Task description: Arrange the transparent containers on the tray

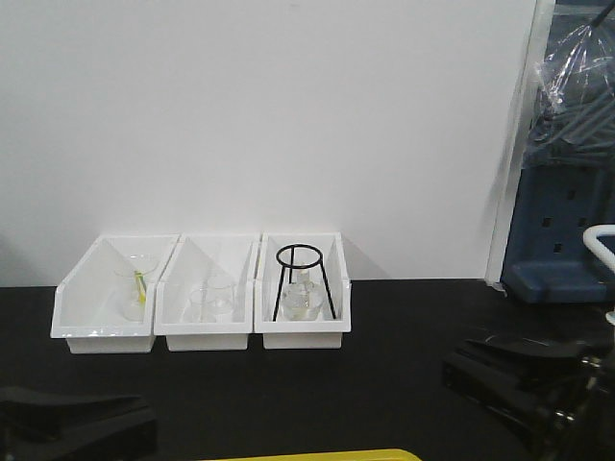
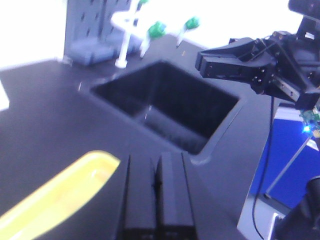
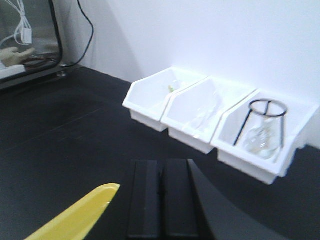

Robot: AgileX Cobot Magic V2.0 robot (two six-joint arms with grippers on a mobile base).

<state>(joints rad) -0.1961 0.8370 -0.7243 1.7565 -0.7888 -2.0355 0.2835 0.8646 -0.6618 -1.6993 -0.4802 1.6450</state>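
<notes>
The slender transparent containers are not to be made out in any view. Three white bins stand by the wall and hold wider glassware: a small conical glass, a beaker, and a flask under a black tripod. A corner of the yellow tray shows at the near edge, and again as the tray and tray in the wrist views. My left gripper is shut and empty, low at the left. My right gripper is shut and empty, at the right.
The tabletop is black. A black recessed basin lies beyond my left gripper, with a white tap with green-tipped parts and a blue-grey pegboard behind it. A blue-grey stand is at the right of the front view.
</notes>
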